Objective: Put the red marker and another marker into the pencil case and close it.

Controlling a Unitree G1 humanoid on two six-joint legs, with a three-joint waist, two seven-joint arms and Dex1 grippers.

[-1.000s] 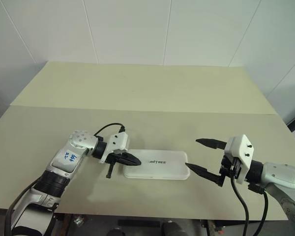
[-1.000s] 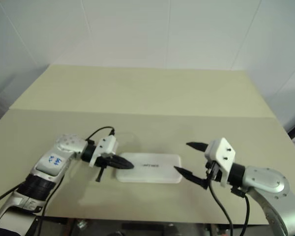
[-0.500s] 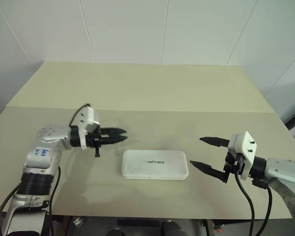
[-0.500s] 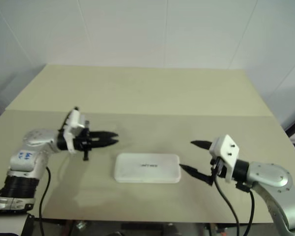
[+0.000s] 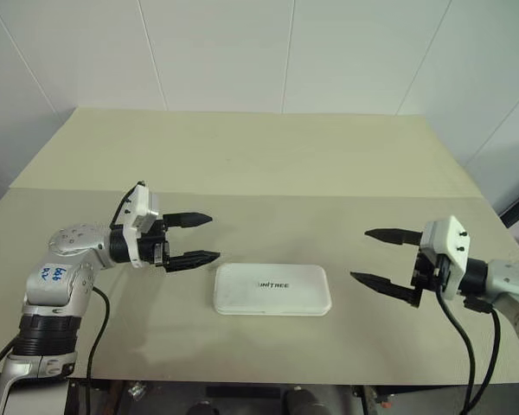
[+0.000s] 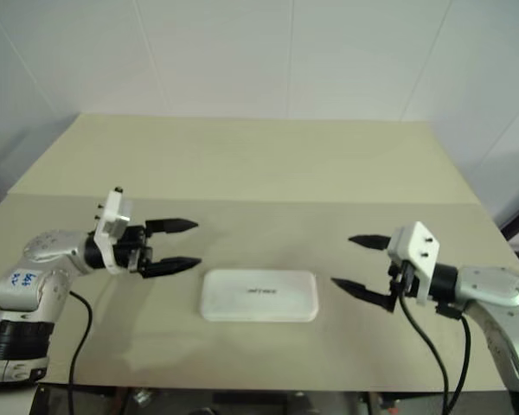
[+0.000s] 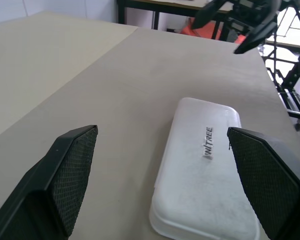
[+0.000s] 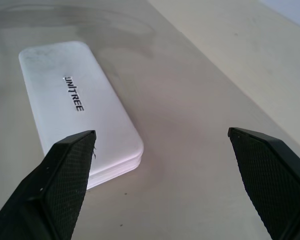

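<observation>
The white pencil case (image 5: 272, 289) lies shut and flat on the table near its front edge, its "UNITREE" print facing up. My left gripper (image 5: 212, 236) hovers open just off the case's left end, pointing toward it, with nothing between its fingers. My right gripper (image 5: 361, 255) hovers open off the case's right end, a short gap away, also empty. The left wrist view looks along the case (image 7: 205, 170), and the right wrist view shows its other end (image 8: 75, 110). The red marker and the other marker are out of view.
The beige table (image 5: 259, 164) has a seam running across its middle. A white panelled wall stands behind it. In the left wrist view, black metal frames (image 7: 290, 75) stand beyond the table's right edge.
My left gripper has lifted off the case's left end, drawn back to the left and gone from shut to open. My right gripper has backed away from the case to the right.
</observation>
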